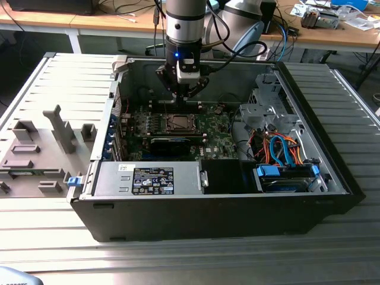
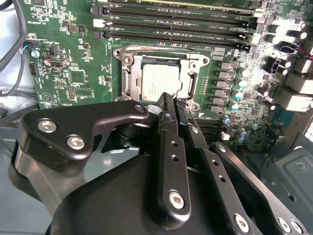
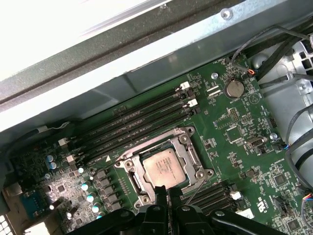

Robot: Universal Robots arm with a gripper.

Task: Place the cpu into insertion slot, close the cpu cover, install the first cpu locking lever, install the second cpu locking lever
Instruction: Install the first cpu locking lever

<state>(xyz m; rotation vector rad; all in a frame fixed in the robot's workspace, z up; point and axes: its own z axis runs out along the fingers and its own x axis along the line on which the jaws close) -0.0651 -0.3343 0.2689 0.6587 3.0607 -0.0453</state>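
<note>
The fingers (image 3: 164, 193) are pressed together and hold nothing. Just past their tips, the cpu (image 3: 164, 169) lies flat in the insertion slot (image 3: 139, 182), with the cpu cover (image 3: 193, 157) down around it.

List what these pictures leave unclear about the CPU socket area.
- Second wrist view: the gripper covers the near edge of the cpu and cpu cover.
- First wrist view: the gripper hides the cover's near edge.
- Exterior view: locking levers too small to judge.
</note>
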